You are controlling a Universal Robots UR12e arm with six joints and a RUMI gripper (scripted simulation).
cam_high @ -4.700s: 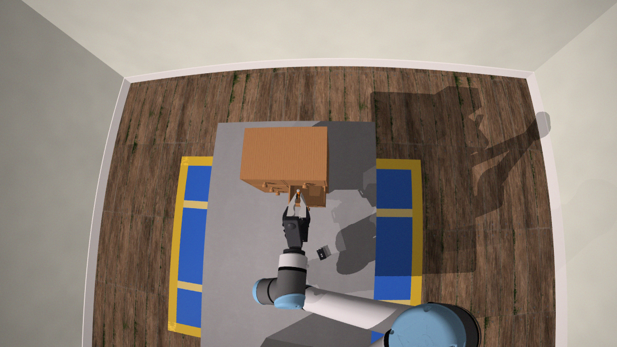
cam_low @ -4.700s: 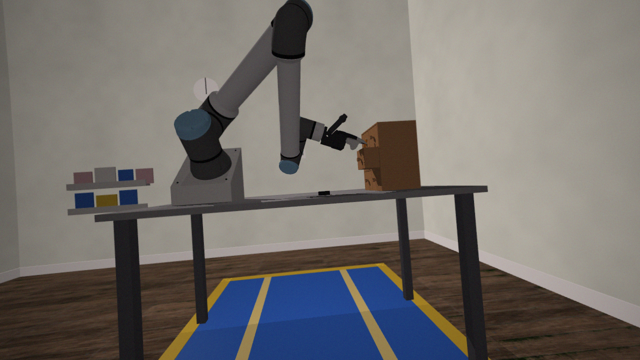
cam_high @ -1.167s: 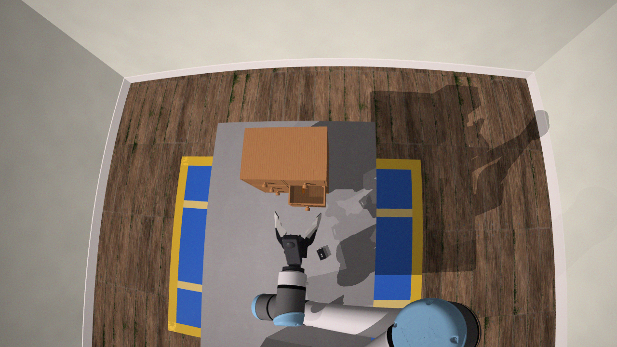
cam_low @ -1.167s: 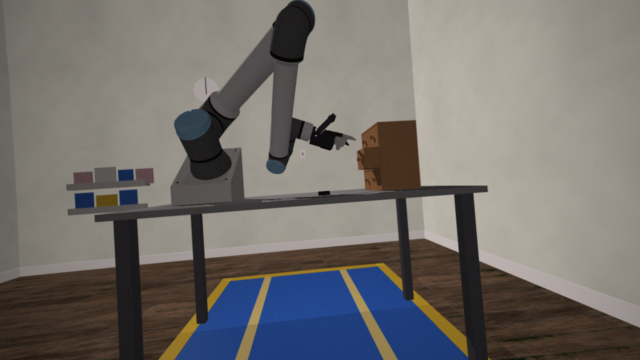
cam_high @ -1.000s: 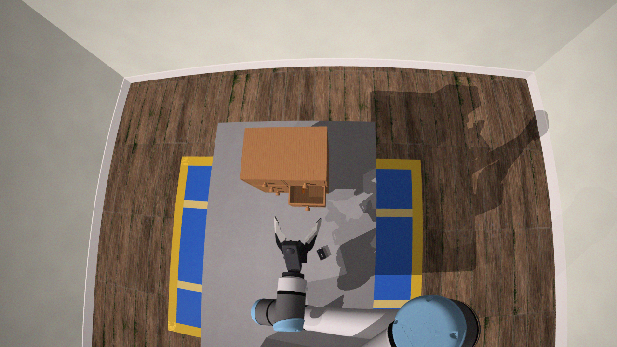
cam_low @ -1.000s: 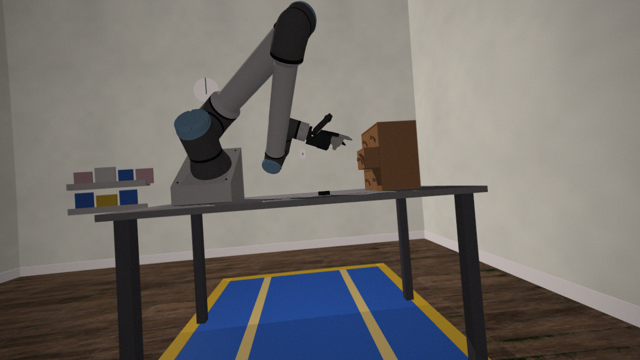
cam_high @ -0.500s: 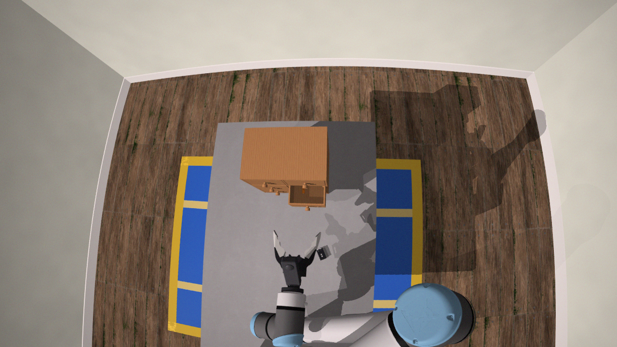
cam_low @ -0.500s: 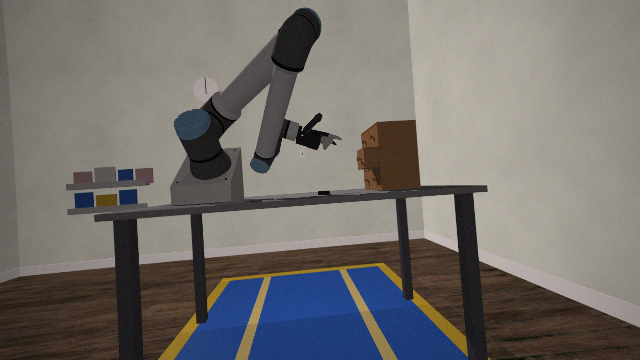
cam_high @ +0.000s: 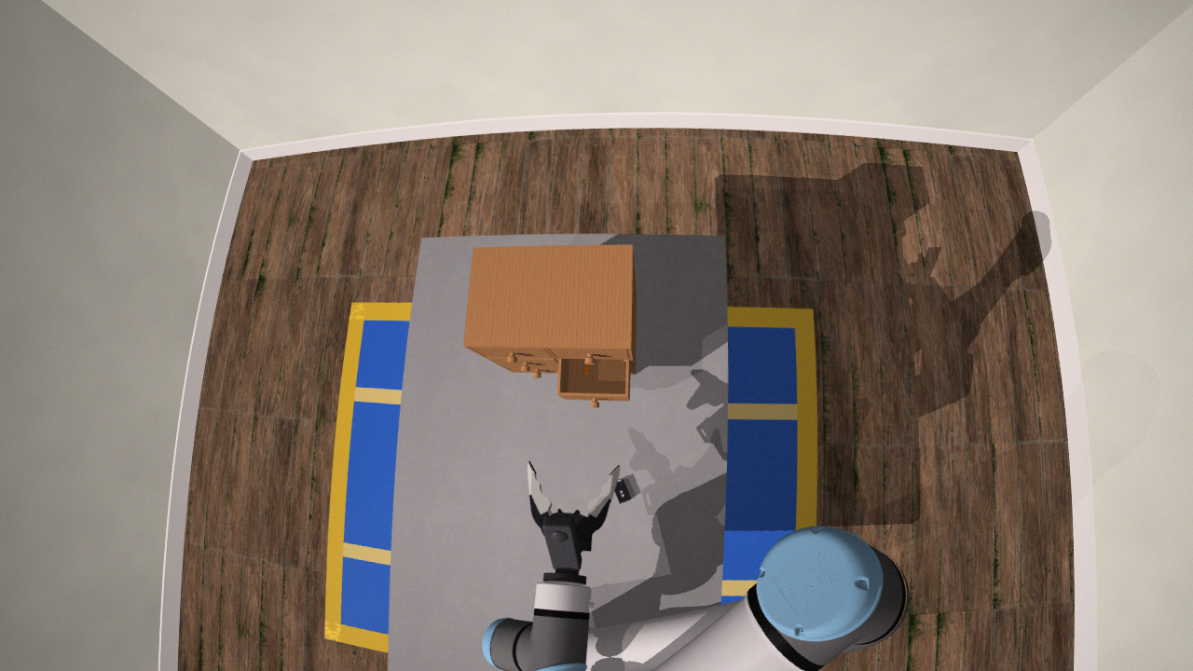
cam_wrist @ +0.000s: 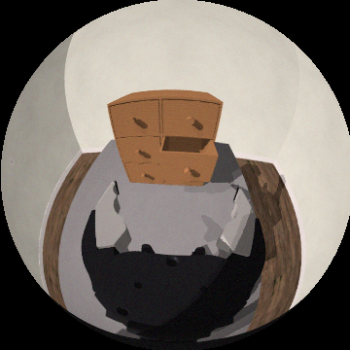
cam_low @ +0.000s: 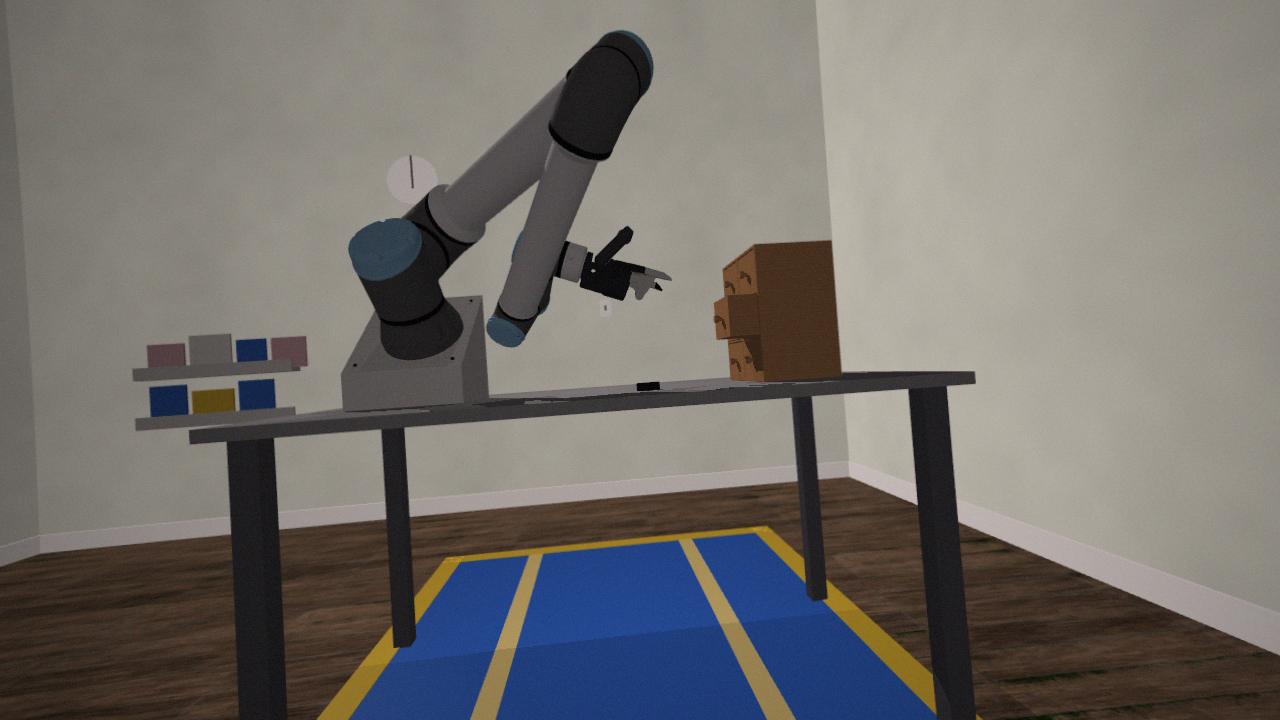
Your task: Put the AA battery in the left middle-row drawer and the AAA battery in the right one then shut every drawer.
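The two-jaw gripper (cam_high: pixel 573 465) (cam_low: pixel 664 281) (cam_wrist: pixel 176 186) is spread wide with nothing between its fingers, raised above the grey table (cam_high: pixel 467 433) (cam_low: pixel 572 407) (cam_wrist: pixel 156 214) and pointing toward the wooden chest of drawers (cam_high: pixel 550 295) (cam_low: pixel 796 313) (cam_wrist: pixel 167 94). In the exterior view, a small black block (cam_high: pixel 624 489) (cam_low: pixel 648 386) lies on the table, lower than the gripper; from the top it appears just beside the right-hand finger, with pale marks on its dark end. Ahead of the fingertips and apart from them, the right drawer of the middle row (cam_high: pixel 575 396) (cam_low: pixel 738 317) (cam_wrist: pixel 190 160) stands pulled out, its round knob (cam_high: pixel 595 403) (cam_low: pixel 718 320) (cam_wrist: pixel 192 172) facing the gripper. Inside it, the top view shows a tiny orange-brown patch, partly behind an upper knob, too small to identify as a battery. Neither the AA nor the AAA can be made out with certainty, so I cannot tell where either lies relative to the gripper. The left drawer of the middle row (cam_wrist: pixel 136 151) sits shut, as do the top and bottom drawers, and the chest stands upright at the table's far end.
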